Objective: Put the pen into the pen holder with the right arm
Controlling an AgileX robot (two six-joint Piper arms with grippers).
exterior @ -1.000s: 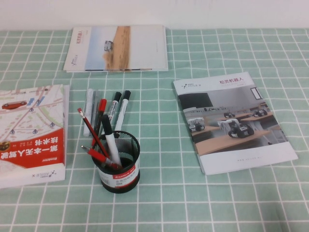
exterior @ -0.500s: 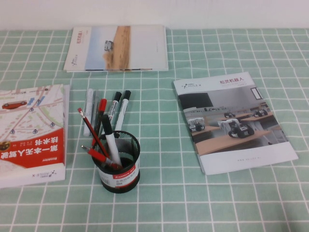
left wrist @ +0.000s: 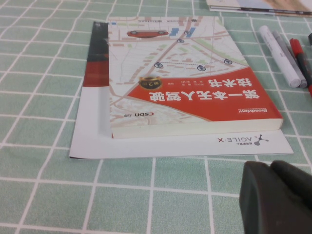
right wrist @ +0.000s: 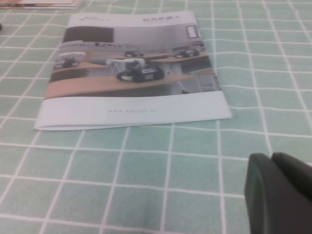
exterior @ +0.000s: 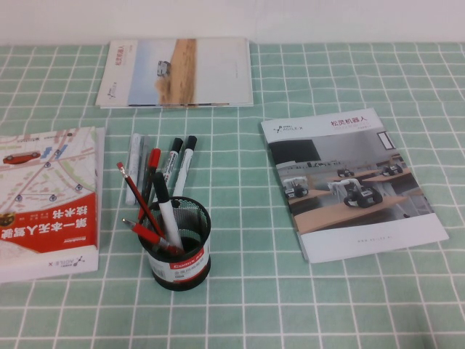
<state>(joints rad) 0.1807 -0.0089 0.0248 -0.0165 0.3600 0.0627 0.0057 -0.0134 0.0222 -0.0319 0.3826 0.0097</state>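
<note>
The pen holder [exterior: 176,254], a black mesh cup with a red-and-white band, stands left of the table's middle. The slim red pen [exterior: 145,233] leans in it, its end sticking out to the left. With it in the cup are a red pencil [exterior: 134,187] with an eraser tip and a black-capped white marker [exterior: 166,207]. Neither arm shows in the high view. My right gripper [right wrist: 271,158] hangs shut and empty over bare cloth near the robot brochure [right wrist: 131,73]. My left gripper [left wrist: 270,166] is shut and empty beside the red book [left wrist: 195,78].
Several markers [exterior: 160,163] lie in a row behind the cup; two grey ones [left wrist: 282,56] show in the left wrist view. The red map book [exterior: 43,196] sits at the left edge, another brochure [exterior: 178,73] at the back, the robot brochure [exterior: 349,182] at the right.
</note>
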